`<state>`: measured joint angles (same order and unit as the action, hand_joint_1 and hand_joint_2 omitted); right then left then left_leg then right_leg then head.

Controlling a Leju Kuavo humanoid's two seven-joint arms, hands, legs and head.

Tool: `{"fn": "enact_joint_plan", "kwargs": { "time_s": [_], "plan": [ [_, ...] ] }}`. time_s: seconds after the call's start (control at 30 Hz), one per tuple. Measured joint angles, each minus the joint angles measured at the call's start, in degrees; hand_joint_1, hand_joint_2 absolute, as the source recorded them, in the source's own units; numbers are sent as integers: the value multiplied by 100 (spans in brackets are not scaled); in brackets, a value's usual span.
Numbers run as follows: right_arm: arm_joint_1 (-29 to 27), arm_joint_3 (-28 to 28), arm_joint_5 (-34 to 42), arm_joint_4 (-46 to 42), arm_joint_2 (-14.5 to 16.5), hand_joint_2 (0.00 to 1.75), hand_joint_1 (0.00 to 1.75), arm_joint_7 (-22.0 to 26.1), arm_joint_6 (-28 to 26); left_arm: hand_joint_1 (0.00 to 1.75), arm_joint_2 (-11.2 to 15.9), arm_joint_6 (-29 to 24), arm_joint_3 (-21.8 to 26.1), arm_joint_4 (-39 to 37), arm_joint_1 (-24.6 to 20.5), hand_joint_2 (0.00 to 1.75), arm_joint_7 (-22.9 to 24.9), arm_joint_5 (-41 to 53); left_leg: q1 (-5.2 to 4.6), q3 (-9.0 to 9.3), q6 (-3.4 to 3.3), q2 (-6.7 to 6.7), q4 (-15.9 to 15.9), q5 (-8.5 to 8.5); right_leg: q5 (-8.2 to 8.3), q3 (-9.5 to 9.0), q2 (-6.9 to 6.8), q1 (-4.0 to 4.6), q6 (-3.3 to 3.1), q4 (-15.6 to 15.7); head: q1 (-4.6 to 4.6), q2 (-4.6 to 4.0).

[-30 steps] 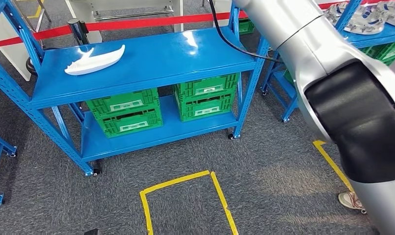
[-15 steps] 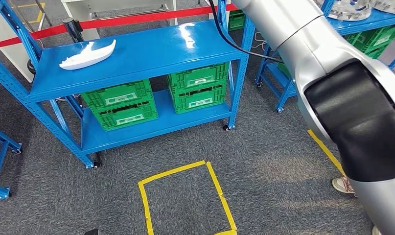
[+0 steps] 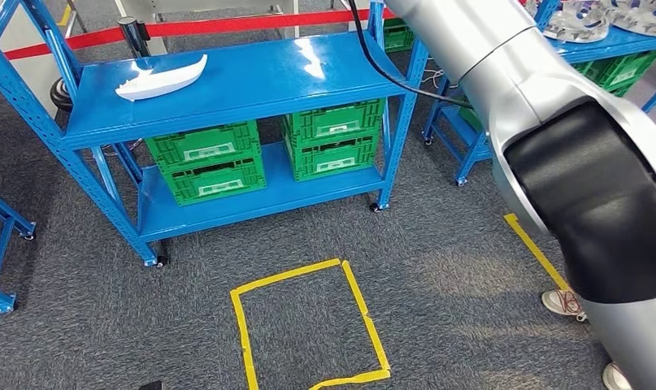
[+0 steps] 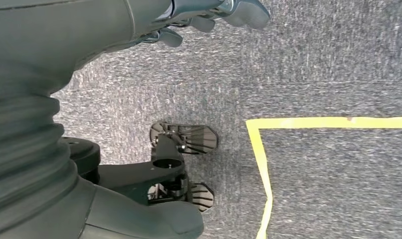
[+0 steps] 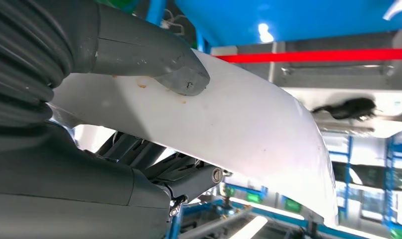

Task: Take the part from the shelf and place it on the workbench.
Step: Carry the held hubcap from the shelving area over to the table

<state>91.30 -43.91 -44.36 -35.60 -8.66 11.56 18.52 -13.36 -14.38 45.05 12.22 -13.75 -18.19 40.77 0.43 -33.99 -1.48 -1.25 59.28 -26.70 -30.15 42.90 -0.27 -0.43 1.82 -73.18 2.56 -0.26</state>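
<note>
My right hand [image 5: 114,50] grips a large curved white part [image 5: 248,129], with the thumb [image 5: 184,74] pressed on its smooth face and the fingers under it. In the head view my right arm [image 3: 552,138] crosses the right side, reaching up and forward. A blue two-level rack [image 3: 267,81] stands ahead, and a second white part [image 3: 162,79] lies on the left of its top level. My left hand [image 4: 213,15] hangs over the grey carpet with loose fingers and holds nothing.
Green crates [image 3: 206,158] [image 3: 332,138] fill the rack's lower level. A yellow tape square [image 3: 308,325] marks the carpet before it. Red barrier tape [image 3: 227,24] runs behind. Another blue rack with pale parts [image 3: 593,20] stands at right. A person's shoe [image 3: 564,303] is near my right side.
The whole head picture has shifted, so the camera has moved: the yellow square's near edge has come into view. The right arm keeps its place in the picture.
</note>
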Motion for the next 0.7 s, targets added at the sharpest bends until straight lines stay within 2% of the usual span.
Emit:
{"fn": "enact_joint_plan", "kwargs": {
  "time_s": [0.07,0.1,0.13,0.17,0.23,0.3,0.33,0.4,0.43,0.47,0.5,0.53,0.6,0.63,0.7],
  "plan": [
    [13,1,1,14,1,175,175,-7,-3,0,1,8,0,0,5,175,-1,-22,-8,-12,14,-55,9,14,288,-461,-95,30,-69,771,-1,0],
    [31,1,-1,15,4,175,175,-10,-9,0,1,11,1,0,3,175,-5,-38,-19,-17,31,-81,13,19,384,-657,-161,60,-107,1122,-2,0],
    [49,1,-8,15,9,175,175,-20,-20,0,3,13,1,0,2,175,-9,-57,-28,-22,54,-108,14,23,431,-776,-207,89,-141,1357,-2,0],
    [62,2,-19,15,12,175,175,-39,-31,0,6,12,2,0,2,175,-16,-77,-36,-24,82,-137,9,29,431,-810,-224,114,-168,1453,-3,0],
    [78,3,-36,14,12,175,175,-89,-42,0,14,9,3,1,0,175,-28,-106,-46,-28,145,-194,-5,31,471,-797,-137,107,-217,1483,-2,0],
    [102,4,-31,13,17,175,175,-127,-38,0,29,2,4,1,-8,175,-37,-125,-45,-96,209,-113,139,-87,520,-800,-73,59,-279,1528,-10,0],
    [113,5,-27,13,21,175,175,-143,-37,0,41,-2,4,1,-10,175,-39,-141,-41,-198,238,-36,372,-233,540,-803,-43,33,-304,1547,-15,0],
    [124,7,-47,13,21,175,175,-174,-32,0,70,-6,5,0,-4,175,-43,-184,-23,-516,278,77,1110,-598,551,-790,32,22,-328,1549,-22,0],
    [122,7,-69,13,10,175,175,-185,-27,0,88,-7,7,0,2,175,-43,-202,-16,-660,291,89,1428,-705,553,-784,75,19,-327,1547,-23,0],
    [123,7,-96,13,-8,175,175,-190,-20,0,105,-7,8,0,6,175,-43,-215,-9,-732,300,93,1584,-712,556,-780,119,17,-323,1544,-23,0],
    [127,7,-116,11,-38,175,175,-189,-9,0,121,-7,8,0,9,175,-41,-226,0,-695,305,98,1507,-603,560,-779,163,12,-317,1538,-23,0],
    [132,7,-130,5,-76,175,175,-185,7,0,138,-7,9,0,15,175,-38,-237,12,-559,308,117,1228,-415,560,-779,204,6,-306,1527,-23,0],
    [146,11,-140,-62,-174,175,175,-187,67,0,167,-6,10,-2,39,175,-34,-263,47,-182,318,275,456,-90,546,-754,286,1,-260,1479,-23,0],
    [151,14,-140,-119,-228,175,175,-198,111,0,182,-6,12,-2,59,175,-32,-276,59,-53,310,351,201,-30,546,-726,328,0,-225,1457,-21,0],
    [159,19,-117,-281,-363,175,175,-232,234,0,206,-13,26,-4,108,175,-9,-293,49,21,263,410,49,-48,573,-663,417,-4,-142,1443,-20,0]
  ]
}}
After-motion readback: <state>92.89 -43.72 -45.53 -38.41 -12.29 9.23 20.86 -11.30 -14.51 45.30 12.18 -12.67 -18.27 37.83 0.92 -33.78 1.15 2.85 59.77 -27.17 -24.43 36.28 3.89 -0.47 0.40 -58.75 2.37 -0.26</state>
